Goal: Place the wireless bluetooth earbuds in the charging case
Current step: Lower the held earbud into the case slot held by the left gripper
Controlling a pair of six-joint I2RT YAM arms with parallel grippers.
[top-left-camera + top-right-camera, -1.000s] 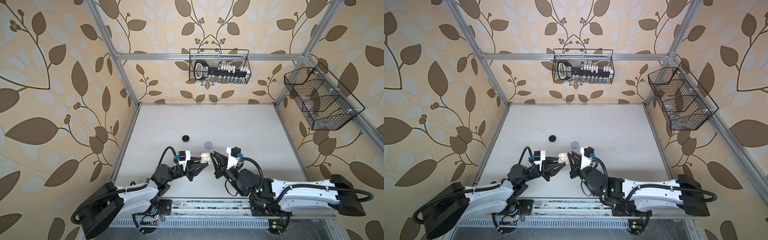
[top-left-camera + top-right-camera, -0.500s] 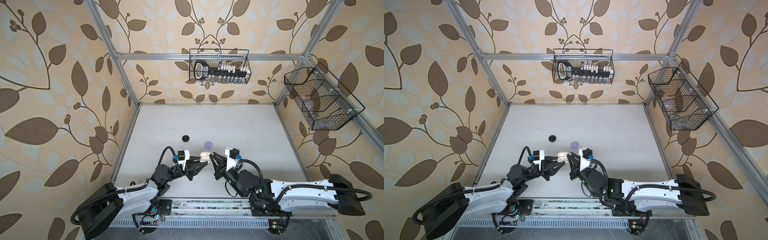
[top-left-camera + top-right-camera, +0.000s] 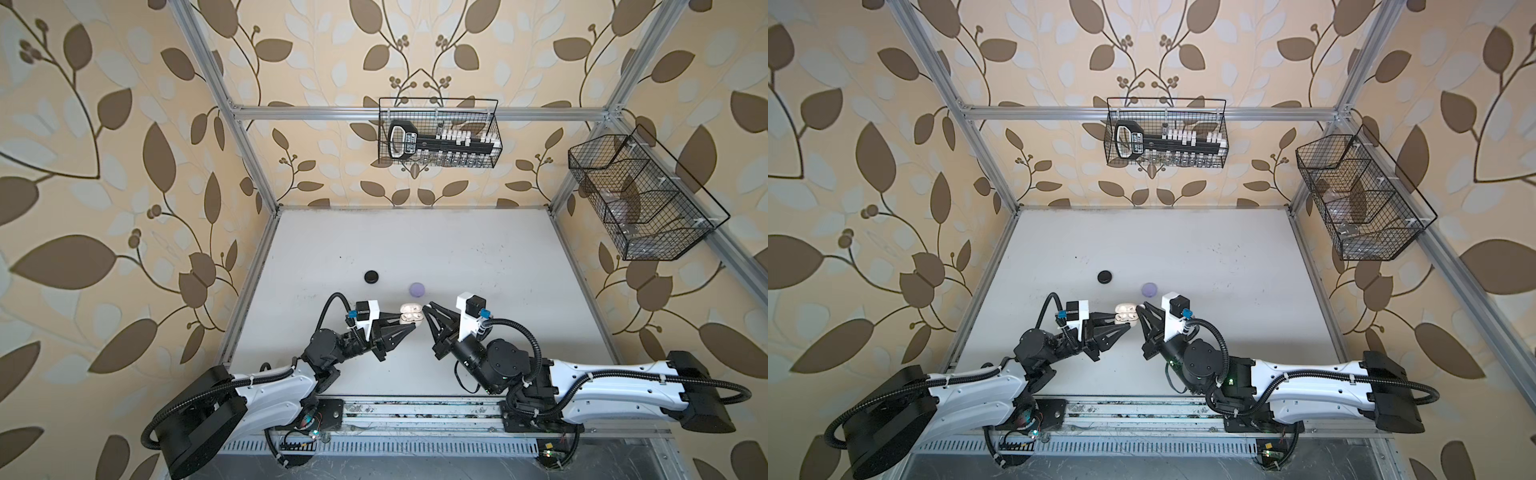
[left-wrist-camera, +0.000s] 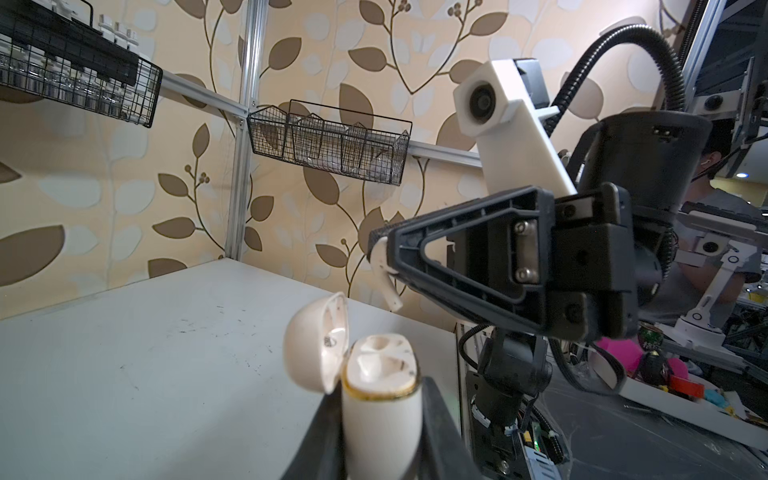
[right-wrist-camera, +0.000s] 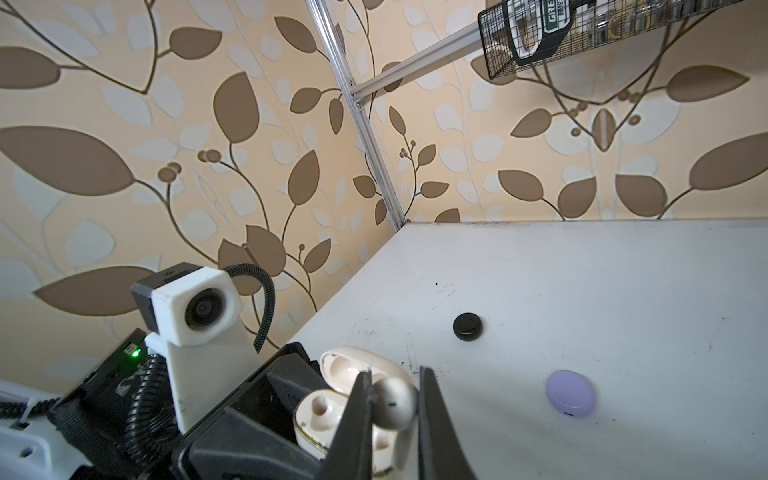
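Note:
A cream-white charging case (image 4: 380, 399) stands upright between the fingers of my left gripper (image 4: 380, 436), which is shut on it. Its lid (image 4: 318, 349) hangs open to one side, and two wells show in its top. In both top views the case (image 3: 410, 318) sits at the left gripper's tips (image 3: 407, 322). My right gripper (image 5: 392, 409) is shut on a cream-white earbud (image 5: 395, 405), stem pointing down. It hovers just above and beside the open case (image 5: 320, 419). From the left wrist, the earbud (image 4: 384, 274) hangs from the right gripper (image 4: 384, 253).
A round black case (image 3: 372, 277) and a lavender case (image 3: 417, 289), both closed, lie on the white table (image 3: 457, 257) just behind the grippers. A wire basket (image 3: 438, 133) hangs on the back wall and another wire basket (image 3: 644, 199) on the right wall.
The right arm has shifted only very slightly beside the case. Both grips stay as they were.

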